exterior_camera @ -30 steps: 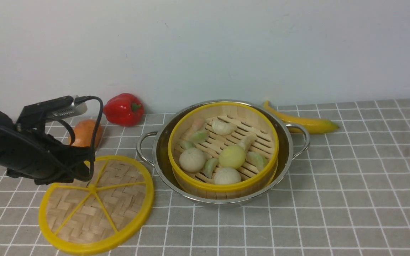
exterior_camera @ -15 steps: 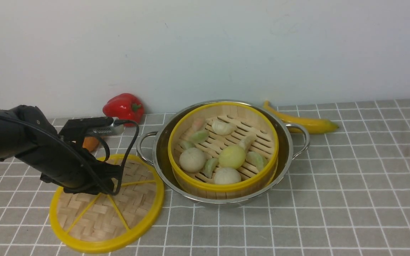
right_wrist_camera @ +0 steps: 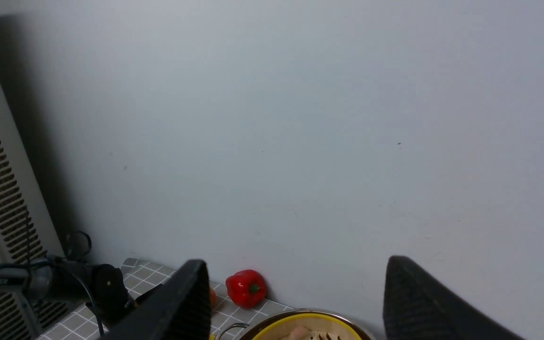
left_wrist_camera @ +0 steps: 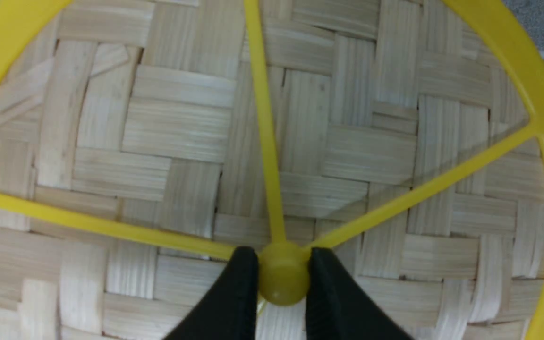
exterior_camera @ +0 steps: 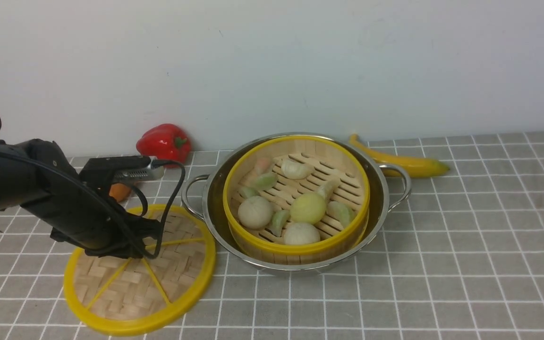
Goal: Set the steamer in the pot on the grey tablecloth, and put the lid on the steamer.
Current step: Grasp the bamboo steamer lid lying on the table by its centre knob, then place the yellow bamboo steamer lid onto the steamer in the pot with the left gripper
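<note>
One of the two steps is looking finished: the steamer (exterior_camera: 295, 198), filled with buns and dumplings (exterior_camera: 255, 211), is sitting inside the pot (exterior_camera: 378, 200) on the grey tablecloth (exterior_camera: 442, 264). The step in hand, I judge, is the grasp of the lid (exterior_camera: 140, 283). It is lying flat on the cloth just beside the pot, on the robot's left side; I cannot tell if its rim is touching the pot.

In the left wrist view, the two black fingers of the left gripper (left_wrist_camera: 282, 257) are pressing on both sides of the yellow centre hub (left_wrist_camera: 282, 283), so this gripper is pinching the lid by its hub.

The next move is probably asking for a straight lift, high enough to clear both rims, then a level carry toward the steamer. The hub is small and round, so the disc may tilt or slip.

The left arm is leaning low from the left edge, with the forearm sloping down to the lid's middle. The right gripper (right_wrist_camera: 295, 267) is hanging high with jaws wide apart, holding nothing.
</note>
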Motion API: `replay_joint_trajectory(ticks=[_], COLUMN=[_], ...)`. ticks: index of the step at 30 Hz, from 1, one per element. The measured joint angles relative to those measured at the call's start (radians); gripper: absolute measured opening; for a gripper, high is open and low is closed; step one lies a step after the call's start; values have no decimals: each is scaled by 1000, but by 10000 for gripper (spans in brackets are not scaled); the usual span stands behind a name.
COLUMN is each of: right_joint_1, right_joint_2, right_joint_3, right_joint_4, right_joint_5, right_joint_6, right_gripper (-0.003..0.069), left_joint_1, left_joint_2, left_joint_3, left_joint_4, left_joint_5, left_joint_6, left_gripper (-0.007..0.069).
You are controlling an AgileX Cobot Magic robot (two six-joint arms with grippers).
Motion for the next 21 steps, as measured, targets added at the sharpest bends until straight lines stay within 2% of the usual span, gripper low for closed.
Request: replay_joint_trajectory(ticks=[5, 8, 11, 13, 16, 21], right_joint_1=[0, 0, 0, 0, 0, 0], right_joint_2=[0, 0, 0, 0, 0, 2], right_joint_3=[0, 0, 0, 0, 0, 0], right_joint_4=[-1, -1, -1, -1, -4, -13], right_joint_5=[0, 0, 0, 0, 0, 0], right_joint_6=[1, 1, 3, 3, 8, 35], right_gripper=[482, 482, 482, 482, 482, 482], left_joint_1=[34, 109, 154, 158, 130, -59], left_joint_2=[-17, -67, -119, -153, -162, -139], left_joint_3=[-22, -84, -164, -246, -315, -523], left_joint_4=[139, 257, 298, 281, 243, 170], left_joint_5=[80, 185, 265, 328, 365, 395], left_joint_6=[-71, -143, -162, -162, -140, -89], left_gripper=[123, 123, 123, 123, 123, 123])
